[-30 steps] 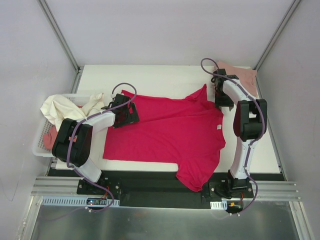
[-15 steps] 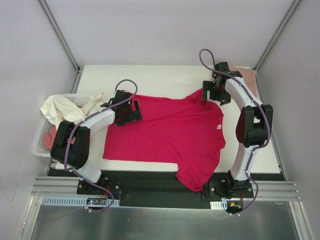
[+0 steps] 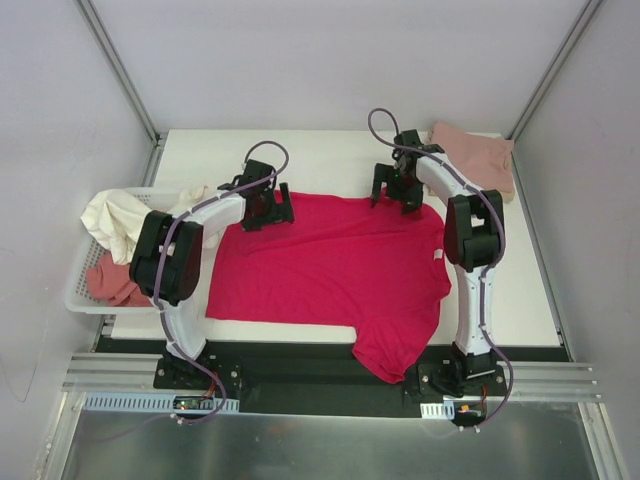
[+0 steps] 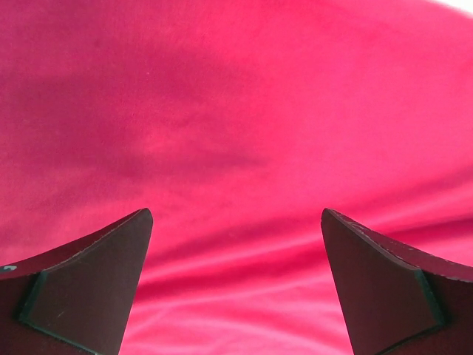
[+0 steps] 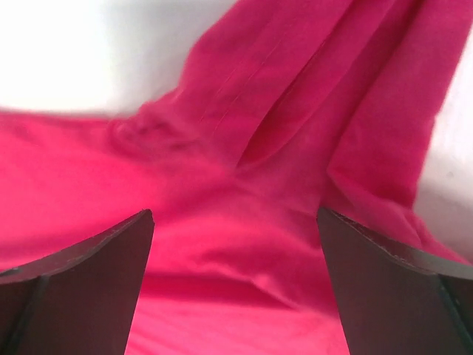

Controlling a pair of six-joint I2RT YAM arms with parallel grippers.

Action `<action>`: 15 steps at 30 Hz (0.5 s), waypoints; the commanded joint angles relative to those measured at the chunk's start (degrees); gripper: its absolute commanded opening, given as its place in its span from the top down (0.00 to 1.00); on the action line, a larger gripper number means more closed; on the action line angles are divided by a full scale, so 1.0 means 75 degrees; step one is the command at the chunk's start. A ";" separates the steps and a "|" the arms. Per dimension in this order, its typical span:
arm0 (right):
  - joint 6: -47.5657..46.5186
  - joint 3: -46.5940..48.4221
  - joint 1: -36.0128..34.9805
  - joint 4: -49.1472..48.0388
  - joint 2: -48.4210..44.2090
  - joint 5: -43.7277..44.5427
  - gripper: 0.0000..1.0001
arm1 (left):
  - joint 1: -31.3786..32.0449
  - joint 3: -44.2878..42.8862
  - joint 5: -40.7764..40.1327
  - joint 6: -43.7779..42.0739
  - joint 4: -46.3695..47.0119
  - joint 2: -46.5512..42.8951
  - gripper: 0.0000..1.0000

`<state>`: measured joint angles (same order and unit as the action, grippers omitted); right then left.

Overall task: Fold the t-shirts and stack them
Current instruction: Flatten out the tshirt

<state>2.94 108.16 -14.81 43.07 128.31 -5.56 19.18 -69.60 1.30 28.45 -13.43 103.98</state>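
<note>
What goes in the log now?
left end effector: open, over red t-shirt far edge | right end effector: open, over far sleeve | pink t-shirt: far right corner

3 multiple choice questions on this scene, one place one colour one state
1. Where is the white basket? A at the left edge of the table B far right corner C in the middle
2. What colour is the spread t-shirt? A cream B red C tan
3. The left gripper and right gripper are: A both open B both shut on fabric C one shut
Answers: 1 A, it sits left of the t-shirt; 2 B, red in every view; 3 A, jaws wide apart, nothing held.
</note>
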 commanded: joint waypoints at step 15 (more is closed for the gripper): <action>0.2127 0.3251 0.0146 -0.2483 0.3001 -0.1567 0.03 | -0.0471 -0.1966 -0.0373 -0.0418 -0.0856 0.1754 0.01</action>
<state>14.66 132.46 -13.91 31.42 146.69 -14.87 17.32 -78.41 -0.45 26.79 -17.02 113.30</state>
